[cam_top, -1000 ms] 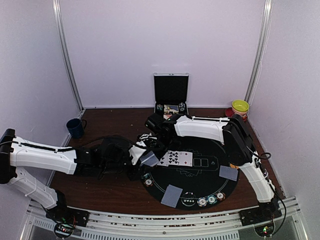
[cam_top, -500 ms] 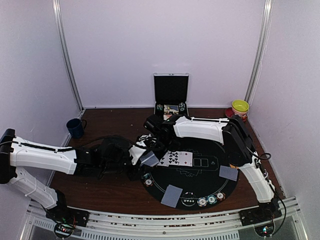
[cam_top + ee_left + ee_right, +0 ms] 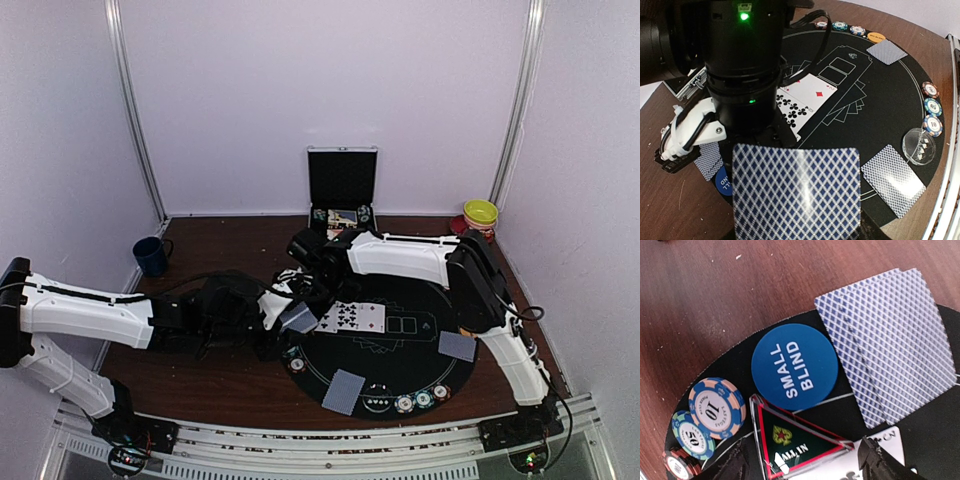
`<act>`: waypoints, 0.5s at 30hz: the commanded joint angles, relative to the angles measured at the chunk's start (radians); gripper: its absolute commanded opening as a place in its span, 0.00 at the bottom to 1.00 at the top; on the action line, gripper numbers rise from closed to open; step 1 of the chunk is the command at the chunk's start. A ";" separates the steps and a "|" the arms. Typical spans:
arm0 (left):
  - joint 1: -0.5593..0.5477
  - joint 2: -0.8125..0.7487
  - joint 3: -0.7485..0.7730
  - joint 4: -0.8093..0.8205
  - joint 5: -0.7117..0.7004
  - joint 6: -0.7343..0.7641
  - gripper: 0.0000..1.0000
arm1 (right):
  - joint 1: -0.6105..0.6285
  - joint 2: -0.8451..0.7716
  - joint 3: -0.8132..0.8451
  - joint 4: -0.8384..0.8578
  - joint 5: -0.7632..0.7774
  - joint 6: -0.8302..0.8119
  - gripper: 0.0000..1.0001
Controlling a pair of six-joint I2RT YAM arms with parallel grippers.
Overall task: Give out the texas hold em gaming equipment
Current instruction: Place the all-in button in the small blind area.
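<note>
The left gripper [image 3: 291, 318] is clamped on a face-down card [image 3: 797, 192], low centre in its wrist view. The right gripper [image 3: 805, 465] has jaws apart astride the All In marker [image 3: 790, 440], bottom of its view, below the Small Blind button [image 3: 794, 367].

Mat [image 3: 420, 340] lay on the bench [image 3: 220, 375], right of centre. Case [image 3: 342, 185] stood behind it at the back edge, mug [image 3: 151, 256] sat far left. Face-up cards [image 3: 352, 317] lay mid-mat; near card pile [image 3: 344, 391] at the near rim, right card pile [image 3: 457, 346] at the right rim, chip row [image 3: 420, 401] between them. At the left rim, small-blind button [image 3: 794, 367] lay between chips [image 3: 717, 407] and a face-down pair [image 3: 890, 342], all-in marker [image 3: 795, 447] just beside the button. Left tool [image 3: 292, 322] held a card stack [image 3: 797, 192] above that rim.
</note>
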State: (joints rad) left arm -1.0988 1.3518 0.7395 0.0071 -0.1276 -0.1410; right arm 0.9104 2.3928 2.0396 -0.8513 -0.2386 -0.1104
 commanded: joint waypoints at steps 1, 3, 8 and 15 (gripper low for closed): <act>-0.001 -0.020 -0.002 0.059 0.000 -0.001 0.53 | 0.004 -0.108 0.010 -0.022 0.059 -0.028 0.78; -0.001 -0.020 -0.001 0.059 -0.001 -0.001 0.53 | 0.002 -0.139 0.000 -0.022 0.081 -0.033 0.80; -0.001 -0.021 0.000 0.060 0.000 -0.002 0.53 | -0.024 -0.226 -0.059 -0.020 0.115 -0.054 0.84; -0.001 -0.019 0.000 0.061 0.000 -0.002 0.53 | -0.109 -0.375 -0.197 0.047 0.115 -0.052 0.99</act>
State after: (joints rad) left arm -1.0988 1.3518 0.7395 0.0071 -0.1276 -0.1413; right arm 0.8619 2.1063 1.9209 -0.8459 -0.1509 -0.1555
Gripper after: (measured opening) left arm 0.536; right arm 0.941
